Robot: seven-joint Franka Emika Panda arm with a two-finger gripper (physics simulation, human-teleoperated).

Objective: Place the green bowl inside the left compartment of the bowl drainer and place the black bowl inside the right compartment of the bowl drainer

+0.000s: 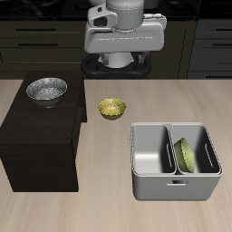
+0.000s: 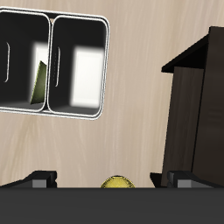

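Note:
The green bowl (image 1: pixel 186 156) (image 2: pixel 39 83) stands tilted on its edge inside the bowl drainer (image 1: pixel 174 186) (image 2: pixel 54 112), in the compartment farther from the dark box. The drainer's other compartment holds nothing. The black bowl (image 1: pixel 46 90), silvery and speckled, sits upright on top of the dark box (image 1: pixel 41 136); the wrist view does not show it. My gripper (image 2: pixel 112 179) is high at the back of the table, open, its fingers (image 2: pixel 39 179) wide apart with nothing held. It is far from both bowls.
A golden-yellow bowl (image 1: pixel 111 109) (image 2: pixel 116 183) sits on the table between the dark box (image 2: pixel 197 105) and the drainer, below my gripper. The robot arm (image 1: pixel 124 36) rises at the table's back. Dark cabinets stand behind the table.

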